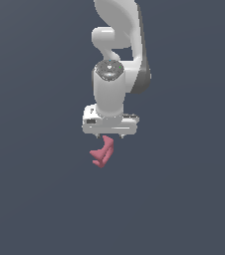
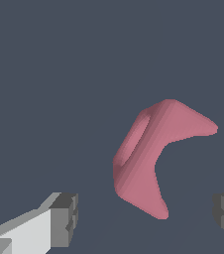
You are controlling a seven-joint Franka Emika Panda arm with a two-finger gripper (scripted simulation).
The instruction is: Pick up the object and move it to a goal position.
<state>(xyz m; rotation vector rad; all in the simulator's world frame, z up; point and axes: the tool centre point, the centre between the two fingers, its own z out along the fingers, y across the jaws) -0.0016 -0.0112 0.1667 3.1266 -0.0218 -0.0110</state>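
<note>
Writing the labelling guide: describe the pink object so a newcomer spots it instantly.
Find the white robot arm reaching down mid-frame in the exterior view; just under its gripper sits the pink object. It is a small matte pink-red bent piece with short prongs, the only coloured thing on the plain dark grey surface.

Light: even, dim, flat simulator render.
Shadows: no cast shadows in either view; soft shading only on the arm point(image 1: 115, 74) and the object point(image 2: 153, 158).
Glare: none.
Sharpness: no blur; edges blocky, faceted in the wrist view.
</note>
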